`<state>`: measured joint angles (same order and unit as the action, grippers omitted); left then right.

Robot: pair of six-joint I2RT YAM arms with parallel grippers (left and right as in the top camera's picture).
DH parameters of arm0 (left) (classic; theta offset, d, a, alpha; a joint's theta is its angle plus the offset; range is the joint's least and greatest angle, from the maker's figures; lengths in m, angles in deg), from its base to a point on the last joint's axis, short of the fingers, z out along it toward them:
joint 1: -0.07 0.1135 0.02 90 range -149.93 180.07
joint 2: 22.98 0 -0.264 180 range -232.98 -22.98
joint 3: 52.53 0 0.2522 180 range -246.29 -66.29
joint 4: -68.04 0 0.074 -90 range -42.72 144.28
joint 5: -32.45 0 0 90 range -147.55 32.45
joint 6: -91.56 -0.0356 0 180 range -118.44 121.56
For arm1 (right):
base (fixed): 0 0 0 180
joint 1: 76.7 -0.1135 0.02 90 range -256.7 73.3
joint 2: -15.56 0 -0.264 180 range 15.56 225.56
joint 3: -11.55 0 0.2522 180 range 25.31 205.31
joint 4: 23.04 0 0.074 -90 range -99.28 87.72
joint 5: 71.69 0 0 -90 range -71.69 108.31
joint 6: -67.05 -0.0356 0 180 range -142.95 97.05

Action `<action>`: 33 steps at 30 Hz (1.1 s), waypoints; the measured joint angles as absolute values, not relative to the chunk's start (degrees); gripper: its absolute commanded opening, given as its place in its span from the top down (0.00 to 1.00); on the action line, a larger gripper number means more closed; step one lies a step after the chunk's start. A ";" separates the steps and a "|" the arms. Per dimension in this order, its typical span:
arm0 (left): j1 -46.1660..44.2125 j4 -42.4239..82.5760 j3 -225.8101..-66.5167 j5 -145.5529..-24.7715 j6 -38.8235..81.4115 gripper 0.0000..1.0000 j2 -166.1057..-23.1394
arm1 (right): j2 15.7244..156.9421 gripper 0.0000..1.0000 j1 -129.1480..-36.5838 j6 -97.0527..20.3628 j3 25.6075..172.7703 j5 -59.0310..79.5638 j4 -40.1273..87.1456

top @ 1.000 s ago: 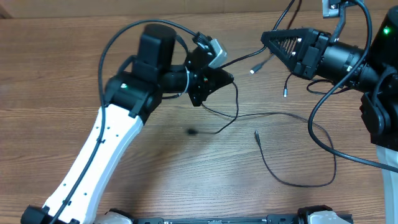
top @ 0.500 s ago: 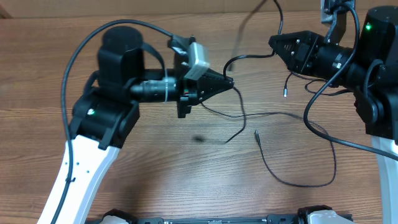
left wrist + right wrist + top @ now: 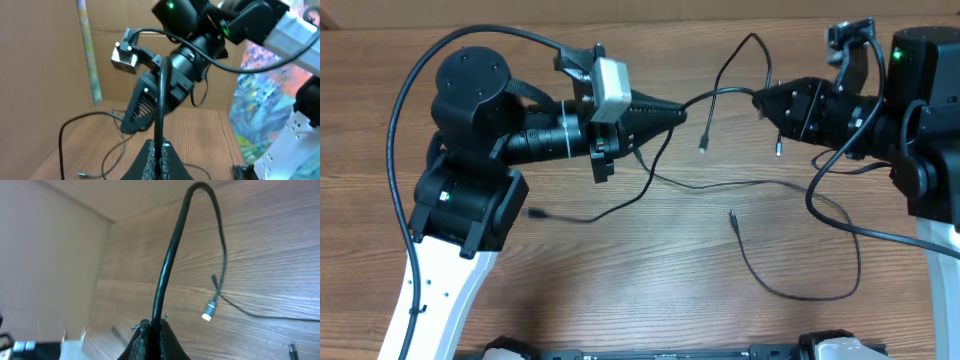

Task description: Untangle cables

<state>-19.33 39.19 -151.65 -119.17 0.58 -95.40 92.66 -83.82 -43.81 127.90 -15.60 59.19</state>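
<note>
**Both claws clamped shut on the cables, one cord strung between them**

Left of the middle of the bench, a loose plug dangles in the air. Its thin black cord trails right, then climbs toward the left claw.

That claw points right, above the middle of the bench and nearer the far edge. Its jaws are pressed fully together on a black cord. In its own wrist view the cord stands straight up out of the closed fingertips, toward the other arm. From the overhead view, a short stretch of cord arcs from its tip across to the right claw.

Between the two claws hangs a silver-tipped plug. Its cord goes up into a tall hoop toward the far edge and comes down into the right claw. That claw faces left and is likewise squeezed shut on the cord. Its wrist view shows the cord gripped at the very tips of the fingers.

A small plug shows just on the near side of the right claw; whether it touches the wood I cannot tell.

Further toward the near edge, right of the middle, a fourth plug rests on the bench. Its cord sweeps in a wide loop toward the near edge and back up toward the right edge. Just beyond the fourth plug, the same cord runs back across the middle of the bench.
</note>
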 measured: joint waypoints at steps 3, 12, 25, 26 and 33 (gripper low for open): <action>-19.33 39.47 -151.65 -117.25 3.03 0.96 -95.40 | 92.66 0.96 -83.82 -42.28 127.90 -18.44 59.17; -19.33 41.99 -151.65 -115.54 7.49 0.96 -97.10 | 92.70 0.96 -86.16 -37.08 127.88 -26.95 59.78; -19.33 64.13 -151.32 -119.43 21.79 0.96 -99.90 | 94.63 0.72 -92.14 -32.64 127.83 -28.37 59.32; -19.33 64.50 -151.32 -120.11 22.11 0.96 -99.90 | 94.91 0.68 -92.12 -32.88 127.83 -28.54 59.34; -19.33 64.63 -151.32 -124.24 22.68 0.96 -99.92 | 98.04 0.14 -92.17 -34.74 127.48 -30.79 57.49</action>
<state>-19.33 64.63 -151.32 -124.24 22.68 -99.92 98.04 -92.17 -34.74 127.48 -30.79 57.49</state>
